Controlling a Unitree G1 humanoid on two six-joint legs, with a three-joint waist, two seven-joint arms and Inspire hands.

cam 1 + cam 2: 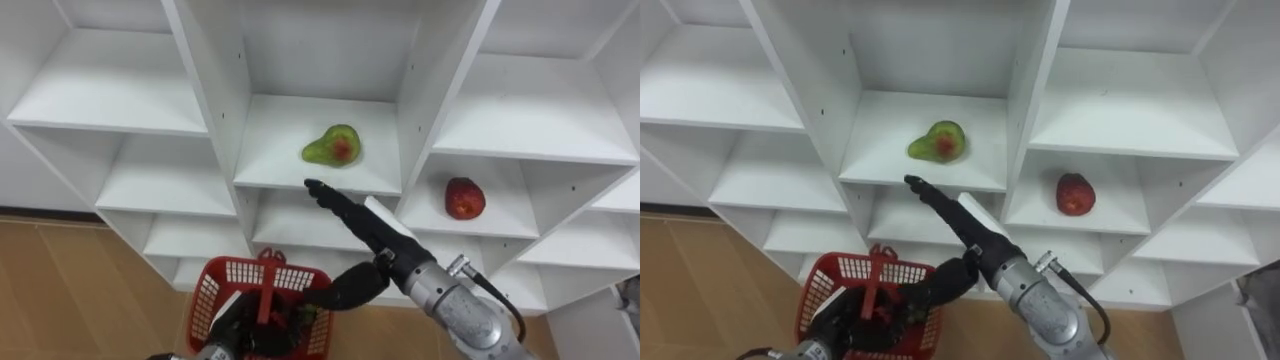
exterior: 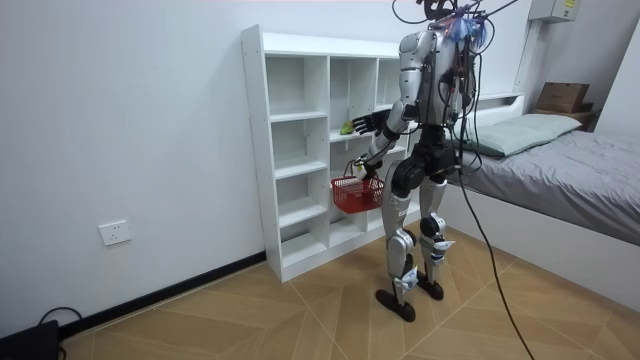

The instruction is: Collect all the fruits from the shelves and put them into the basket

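Facing the white closet [image 1: 205,60], the robot stretches out its right hand [image 1: 372,232], fingers straight and thumb spread, fingertips just short of a green, red-blushed fruit [image 1: 332,147] on the shelf at frame centre. A red fruit [image 1: 464,198] sits in the compartment to the right. At lower left, the left hand [image 1: 228,328] grips a red basket [image 1: 215,285] by its handle.
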